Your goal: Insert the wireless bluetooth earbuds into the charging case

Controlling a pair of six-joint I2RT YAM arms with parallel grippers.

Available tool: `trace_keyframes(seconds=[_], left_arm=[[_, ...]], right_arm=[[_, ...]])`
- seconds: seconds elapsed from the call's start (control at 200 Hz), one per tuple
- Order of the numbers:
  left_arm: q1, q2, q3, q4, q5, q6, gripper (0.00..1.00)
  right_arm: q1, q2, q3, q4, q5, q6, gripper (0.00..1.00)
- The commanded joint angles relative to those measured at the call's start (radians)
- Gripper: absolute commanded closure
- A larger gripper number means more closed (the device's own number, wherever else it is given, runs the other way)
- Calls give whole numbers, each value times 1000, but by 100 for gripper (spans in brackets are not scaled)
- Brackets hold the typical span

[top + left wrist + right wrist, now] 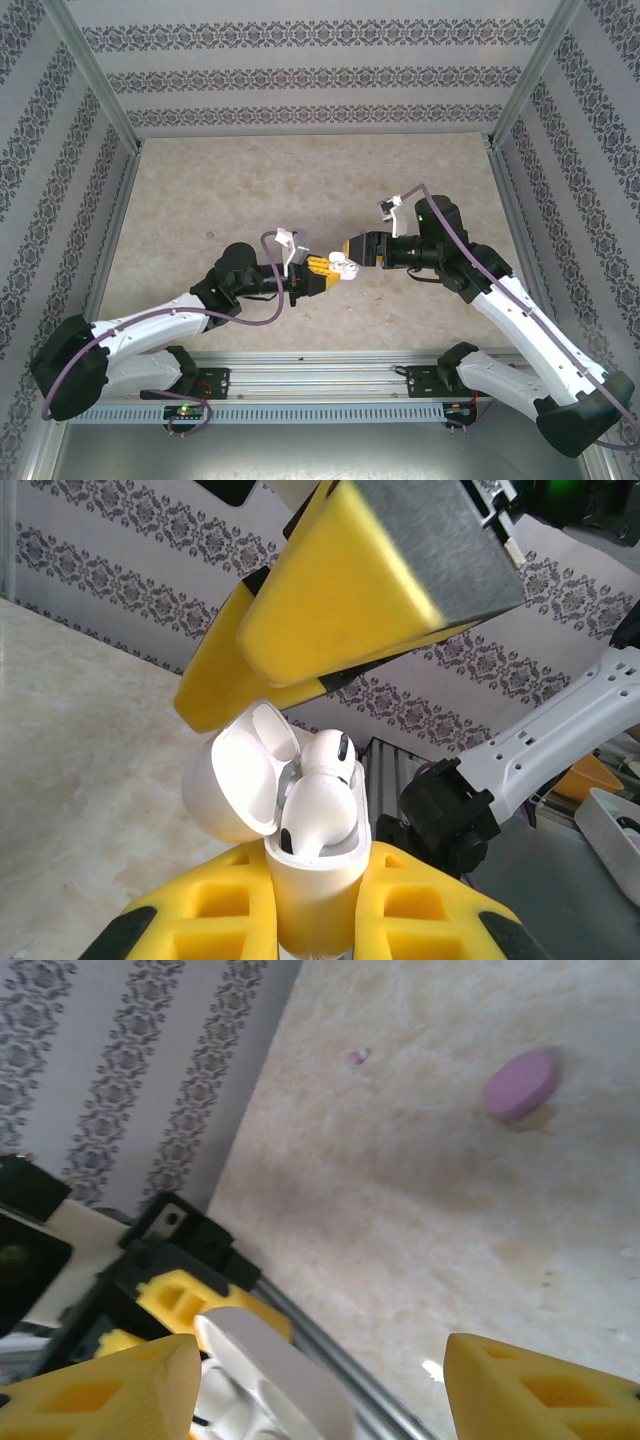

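Gripping the charging case (315, 880), left gripper (325, 272) sits clear of table (250, 190) edges

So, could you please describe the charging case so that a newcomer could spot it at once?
Look over the middle of the beige table. There the left pincer clamps a small charging case between its yellow fingers. It is the one glossy white piece among that yellow, with its lid swung open and two white earbuds nestled inside.

Beige marbled tabletop (300, 190), patterned wallpaper walls (300, 80) on 3 sides, alu frame posts (95, 75).
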Motion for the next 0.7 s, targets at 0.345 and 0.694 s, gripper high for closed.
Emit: trace_keyframes(seconds=[0.345, 0.694], left_arm=[[-9, 26, 47, 69, 19, -46, 100], [-4, 8, 42, -47, -22, -52, 100]], right_arm=[[-17, 5, -6, 118, -247, 66, 38], [-112, -111, 85, -2, -306, -42, 39]])
